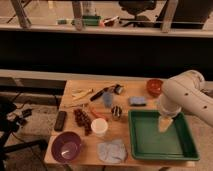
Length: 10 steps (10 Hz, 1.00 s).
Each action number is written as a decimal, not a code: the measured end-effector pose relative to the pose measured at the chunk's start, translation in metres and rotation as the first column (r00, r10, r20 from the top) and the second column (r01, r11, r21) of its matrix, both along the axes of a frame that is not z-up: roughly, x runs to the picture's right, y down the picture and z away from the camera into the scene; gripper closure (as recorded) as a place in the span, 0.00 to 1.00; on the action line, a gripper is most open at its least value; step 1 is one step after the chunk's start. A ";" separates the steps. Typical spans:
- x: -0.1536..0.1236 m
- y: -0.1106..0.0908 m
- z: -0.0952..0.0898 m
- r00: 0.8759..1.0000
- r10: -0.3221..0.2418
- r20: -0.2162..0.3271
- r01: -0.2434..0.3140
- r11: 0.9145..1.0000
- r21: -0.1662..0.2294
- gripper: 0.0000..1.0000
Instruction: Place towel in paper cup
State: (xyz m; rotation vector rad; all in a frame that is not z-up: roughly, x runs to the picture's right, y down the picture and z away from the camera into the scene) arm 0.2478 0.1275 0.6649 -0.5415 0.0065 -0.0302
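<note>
Pincer (164, 126) hangs from the white arm (187, 97), pointing down over the green tray (156, 155) at the right end of the counter (127, 89). Its fingers stand released, with nothing between them. Under it the tray's floor shows plain green.

Towel (112, 151), a crumpled blue-grey cloth, lies flat at the front edge of the counter, just left of the tray and well apart from the pincer. Cup (99, 127), white and upright, stands just behind the towel, slightly to its left; whether the two touch cannot be told. Its mouth shows only white.

Purple bowl (67, 147) sits at the front left corner, left of the towel, its inside showing a paler patch at the bottom. A small tin (116, 113) stands behind the cup, near the tray's left rim. A red bowl (154, 87) sits at the back, behind the tray; its contents cannot be made out. A blue block (137, 101) lies between the red bowl and the tin.
</note>
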 end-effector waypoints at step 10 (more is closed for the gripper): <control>-0.125 0.067 -0.057 0.952 -0.124 0.281 0.139 0.990 -0.037 0.20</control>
